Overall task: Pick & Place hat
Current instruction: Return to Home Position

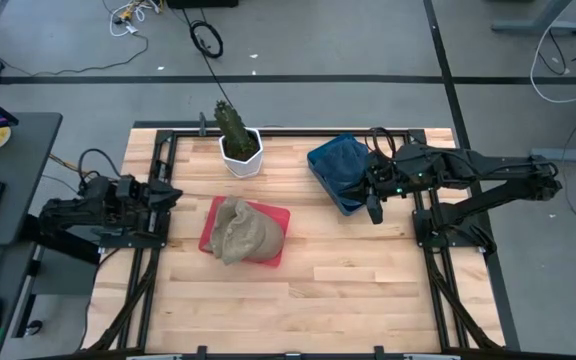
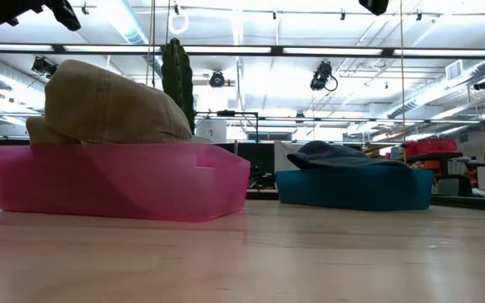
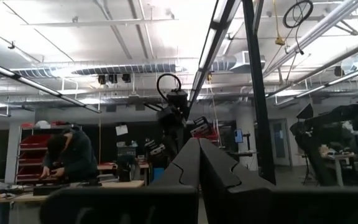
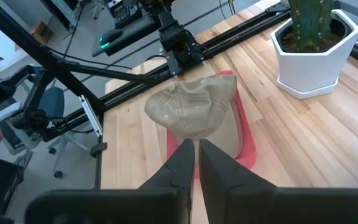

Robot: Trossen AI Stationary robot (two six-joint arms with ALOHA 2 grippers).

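A tan hat (image 1: 240, 231) lies crumpled in a shallow pink tray (image 1: 280, 217) at mid-table; the low view shows the hat (image 2: 108, 105) heaped above the tray's wall (image 2: 120, 181). A dark blue hat (image 1: 336, 160) rests in a blue bin (image 1: 340, 203) toward the far right, also in the low view (image 2: 352, 156). My right gripper (image 1: 373, 208) hovers shut by the bin's right near corner, pointing toward the tan hat (image 4: 191, 109). My left gripper (image 1: 171, 195) waits shut at the table's left edge, left of the pink tray.
A cactus in a white pot (image 1: 239, 150) stands at the far edge beyond the tray. Black frame rails (image 1: 158, 250) run along the left and right sides. Bare wood (image 1: 348, 280) spreads over the near half. A person (image 3: 70, 158) works in the room beyond.
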